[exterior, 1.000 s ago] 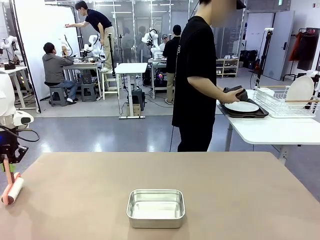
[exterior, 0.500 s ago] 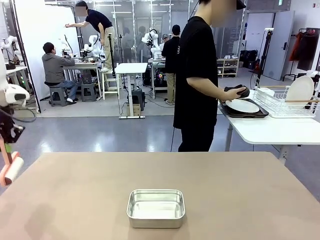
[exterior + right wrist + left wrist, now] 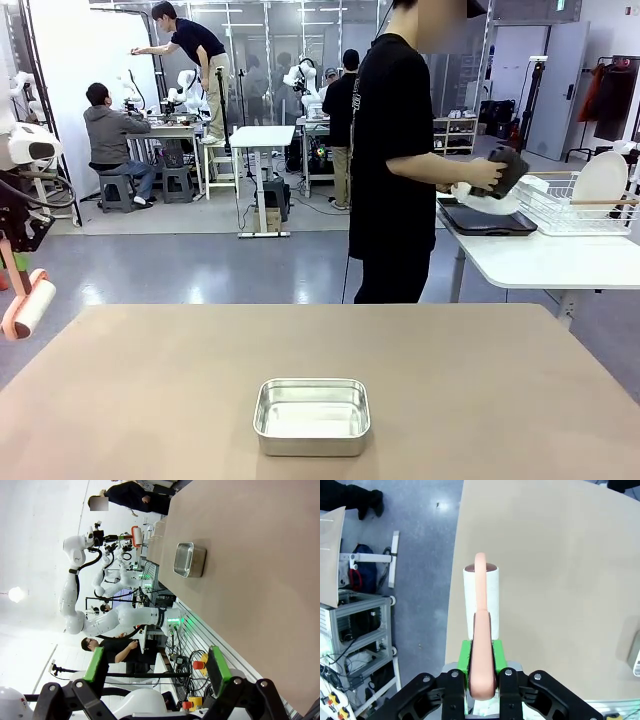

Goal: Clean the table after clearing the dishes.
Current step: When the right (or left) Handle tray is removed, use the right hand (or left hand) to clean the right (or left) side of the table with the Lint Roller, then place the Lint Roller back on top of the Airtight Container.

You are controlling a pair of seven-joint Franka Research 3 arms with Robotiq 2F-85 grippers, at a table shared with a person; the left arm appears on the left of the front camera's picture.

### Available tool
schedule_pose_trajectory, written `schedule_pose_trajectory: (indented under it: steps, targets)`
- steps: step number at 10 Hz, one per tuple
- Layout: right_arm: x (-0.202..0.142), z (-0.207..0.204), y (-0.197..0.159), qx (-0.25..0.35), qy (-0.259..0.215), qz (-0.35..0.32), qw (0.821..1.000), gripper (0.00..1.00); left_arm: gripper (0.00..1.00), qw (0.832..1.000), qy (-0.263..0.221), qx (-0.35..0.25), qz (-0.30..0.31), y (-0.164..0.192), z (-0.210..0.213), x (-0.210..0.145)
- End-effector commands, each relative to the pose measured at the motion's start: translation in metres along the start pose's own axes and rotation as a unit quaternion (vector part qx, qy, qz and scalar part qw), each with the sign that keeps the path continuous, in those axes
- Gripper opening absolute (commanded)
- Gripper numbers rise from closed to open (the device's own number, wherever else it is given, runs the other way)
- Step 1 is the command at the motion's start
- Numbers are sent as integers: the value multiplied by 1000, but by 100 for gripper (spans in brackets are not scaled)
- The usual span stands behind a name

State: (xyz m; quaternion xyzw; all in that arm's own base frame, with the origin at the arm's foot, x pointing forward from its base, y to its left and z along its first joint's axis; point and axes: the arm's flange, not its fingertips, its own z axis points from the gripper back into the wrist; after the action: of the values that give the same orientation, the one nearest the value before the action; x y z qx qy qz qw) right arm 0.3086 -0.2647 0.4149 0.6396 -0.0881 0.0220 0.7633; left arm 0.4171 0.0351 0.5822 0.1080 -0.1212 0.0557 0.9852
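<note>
At the tan table's (image 3: 470, 390) left edge my left gripper (image 3: 12, 262) is shut on the pink handle of a lint roller (image 3: 28, 305), whose white roll hangs tilted in the air. In the left wrist view the green pads of the left gripper (image 3: 481, 656) clamp the roller's handle (image 3: 481, 630) above the table's (image 3: 560, 580) edge. My right gripper (image 3: 157, 666) stands open with nothing between its fingers, well above the table (image 3: 260, 565). Across the table, a person holds a white plate (image 3: 468, 194) above a dark tray (image 3: 492, 221) on a white side table.
A small steel pan (image 3: 312, 415) sits near the table's front middle, also seen as the pan (image 3: 190, 559) in the right wrist view. A wire dish rack (image 3: 570, 205) holding another plate stands on the white side table at the right.
My left arm has lifted the lint roller off the tabletop and up beside the left edge. The person has picked the white plate up off the dark tray.
</note>
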Motion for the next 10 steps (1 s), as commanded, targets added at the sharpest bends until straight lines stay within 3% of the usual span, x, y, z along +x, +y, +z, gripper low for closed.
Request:
schedule_pose_trajectory:
  steps: [1,10]
  targets:
    - [-1,0,4,-1,-1,1,1000,100,21,1000,3,2,6,6,-5,0]
    - [-1,0,4,-1,-1,1,1000,100,21,1000,3,2,6,6,-5,0]
